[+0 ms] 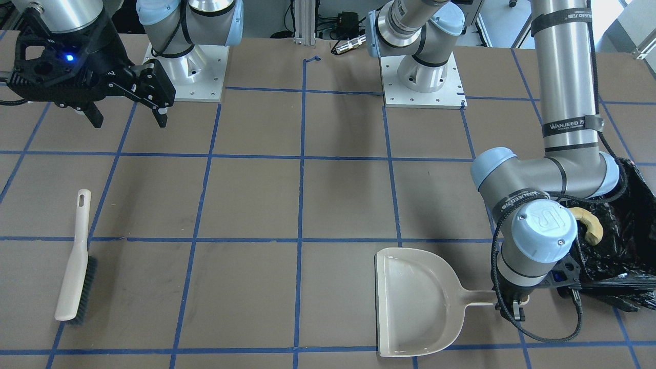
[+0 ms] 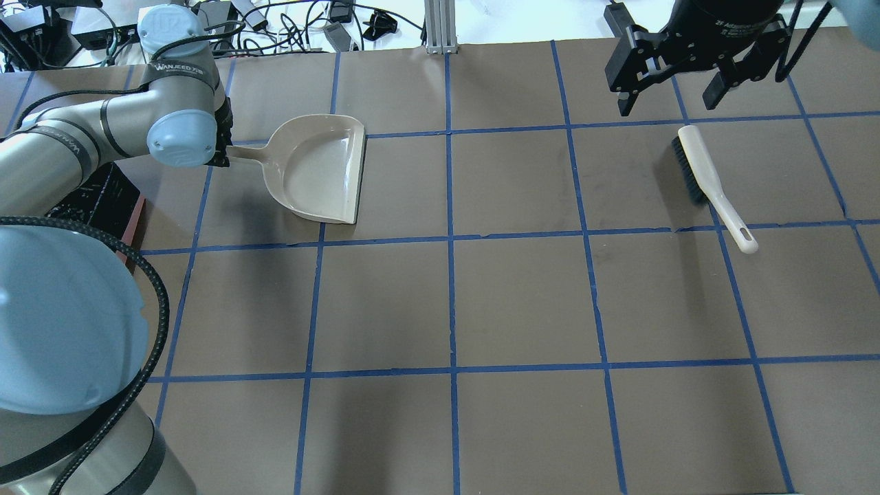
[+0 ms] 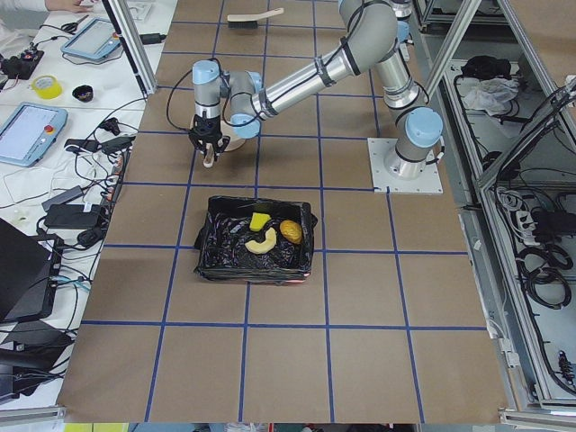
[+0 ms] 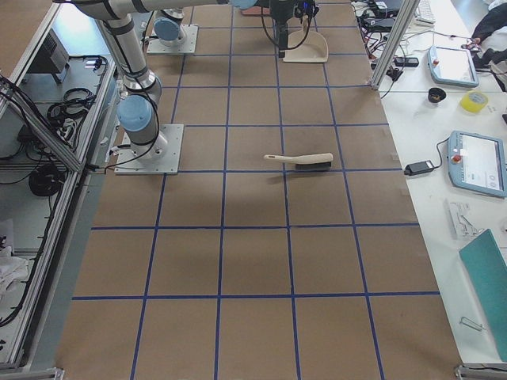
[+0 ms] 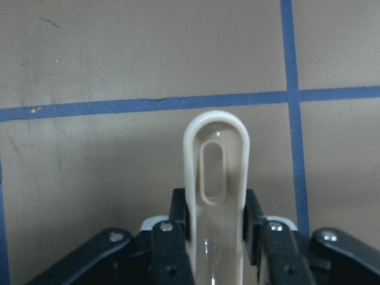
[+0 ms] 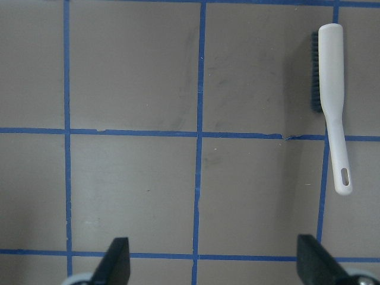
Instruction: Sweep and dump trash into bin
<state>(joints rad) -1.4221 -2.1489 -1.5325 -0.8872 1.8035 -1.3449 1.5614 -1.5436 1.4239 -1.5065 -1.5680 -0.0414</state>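
The trash lies in the bin (image 3: 209,256), a pink box lined with a black bag: a golden croissant (image 3: 262,241), a yellow sponge (image 3: 260,220) and an amber bread lump (image 3: 290,231). The croissant (image 1: 590,225) also shows in the front view, inside the bin (image 1: 635,215). My left gripper (image 5: 217,219) is shut on the handle of the beige dustpan (image 2: 316,168), which lies flat and empty on the table. My right gripper (image 2: 667,103) is open and empty, above the table beside the beige hand brush (image 2: 708,182).
The brush (image 6: 329,89) lies alone on the brown table with blue tape lines. The bin's edge (image 2: 135,220) sits just left of the dustpan, under my left arm. Cables and boxes lie past the far table edge (image 2: 330,31).
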